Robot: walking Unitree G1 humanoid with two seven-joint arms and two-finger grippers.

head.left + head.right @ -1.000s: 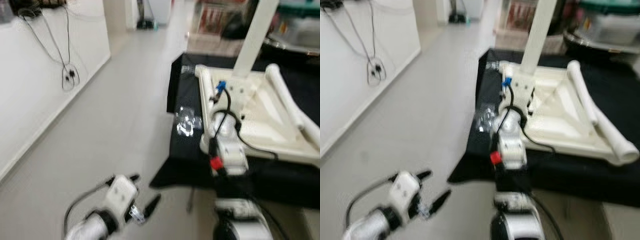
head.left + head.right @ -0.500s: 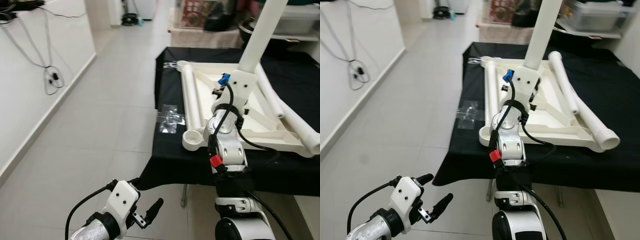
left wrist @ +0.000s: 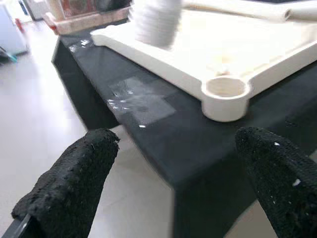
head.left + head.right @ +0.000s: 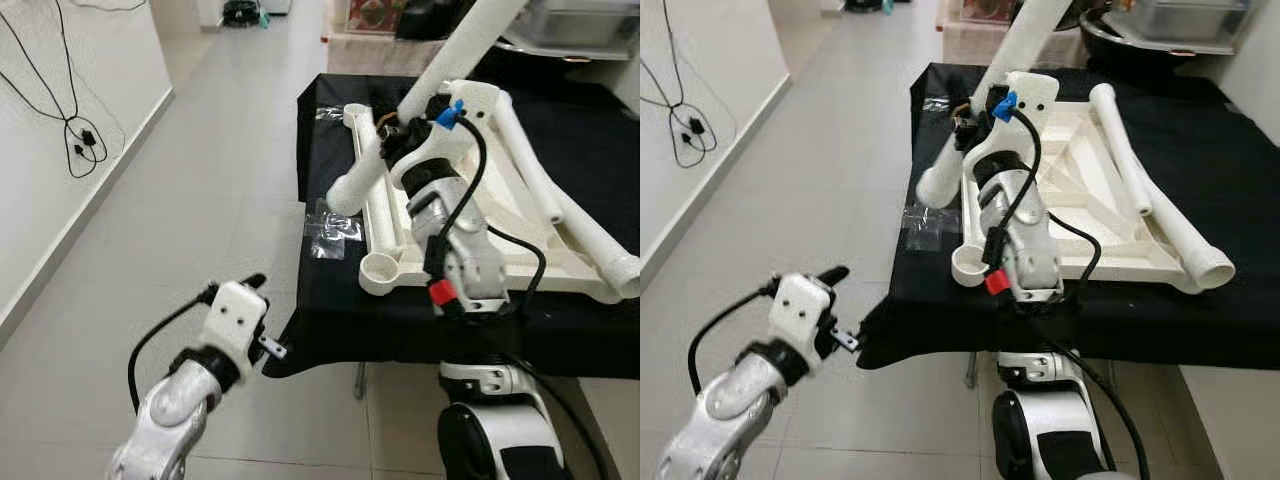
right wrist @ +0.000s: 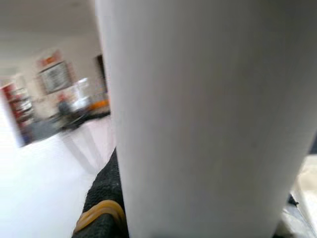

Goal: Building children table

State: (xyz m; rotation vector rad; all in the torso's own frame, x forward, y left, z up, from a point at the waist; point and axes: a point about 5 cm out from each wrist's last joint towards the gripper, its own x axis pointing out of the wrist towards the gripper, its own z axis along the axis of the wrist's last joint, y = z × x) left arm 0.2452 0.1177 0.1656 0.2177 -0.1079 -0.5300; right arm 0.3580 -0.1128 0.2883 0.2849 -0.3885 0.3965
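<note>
A white children's table top [image 4: 520, 255] lies upside down on a black-clothed table [image 4: 330, 320]. My right gripper [image 4: 405, 135] is shut on a white table leg [image 4: 440, 70], which slants over the top. The leg's lower end [image 4: 340, 195] hangs above the top's left rail. In the right wrist view the leg [image 5: 198, 119] stands close against a black finger [image 5: 101, 198]. An empty round socket [image 4: 381, 268] sits at the near left corner. Two more legs [image 4: 535, 160] lie across the top's right side. My left gripper [image 4: 262, 315] is open, a little above table height beside the table; its fingers [image 3: 74, 183] face the socket [image 3: 224, 94].
Clear tape is stuck on the cloth left of the table top. The cloth hangs over the table's near edge. A white wall with dangling black cables [image 4: 75, 140] runs along the left. Tiled floor [image 4: 200, 200] stretches between wall and table. Boxes and containers stand at the back.
The right gripper has swung the leg from upright to slanted, its lower end now out over the left rail. The left arm has risen and come nearer the table edge. The camera has also shifted.
</note>
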